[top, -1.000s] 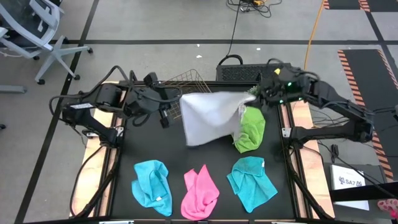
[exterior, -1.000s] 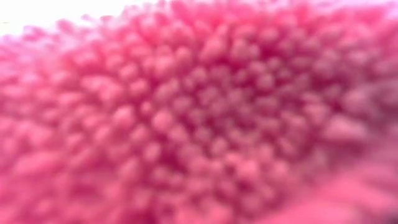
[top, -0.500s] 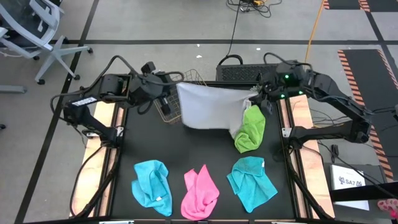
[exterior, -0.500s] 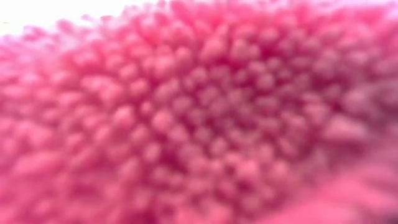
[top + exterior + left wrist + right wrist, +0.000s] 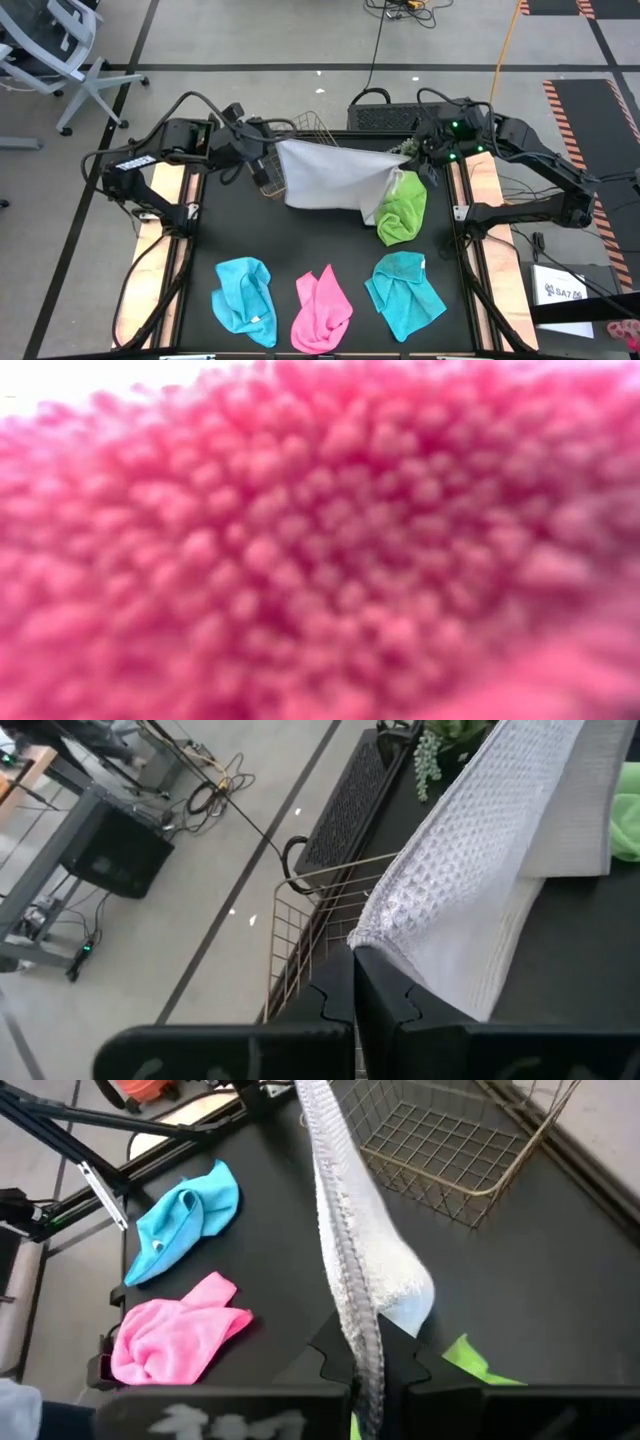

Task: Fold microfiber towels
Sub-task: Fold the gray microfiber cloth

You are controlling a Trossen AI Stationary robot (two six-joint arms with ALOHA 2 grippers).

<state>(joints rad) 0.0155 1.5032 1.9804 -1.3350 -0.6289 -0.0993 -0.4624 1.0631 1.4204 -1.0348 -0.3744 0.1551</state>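
- Above the table's far half, in the high view, the white-grey towel (image 5: pixel 330 180) hangs stretched between the left gripper (image 5: pixel 268 160) and the right gripper (image 5: pixel 408 160), each clamped tight on one upper corner. The copper wire basket (image 5: pixel 300 128) sits behind it. The lime green towel (image 5: pixel 402 212) lies crumpled just below the right corner; two cyan-blue towels (image 5: pixel 245 296) (image 5: pixel 404 292) and the pink towel (image 5: pixel 322 306) lie in a row along the near edge.
- Low view: pink towel (image 5: pixel 320 550) fibres fill everything.
- Left wrist view: closed fingers (image 5: pixel 335 995) pinch the white-grey towel's (image 5: pixel 470 870) corner, basket (image 5: pixel 320 915) beyond.
- Right wrist view: closed fingers (image 5: pixel 400 1355) grip the towel's (image 5: pixel 350 1250) edge, which rises taut above the black table (image 5: pixel 560 1310).
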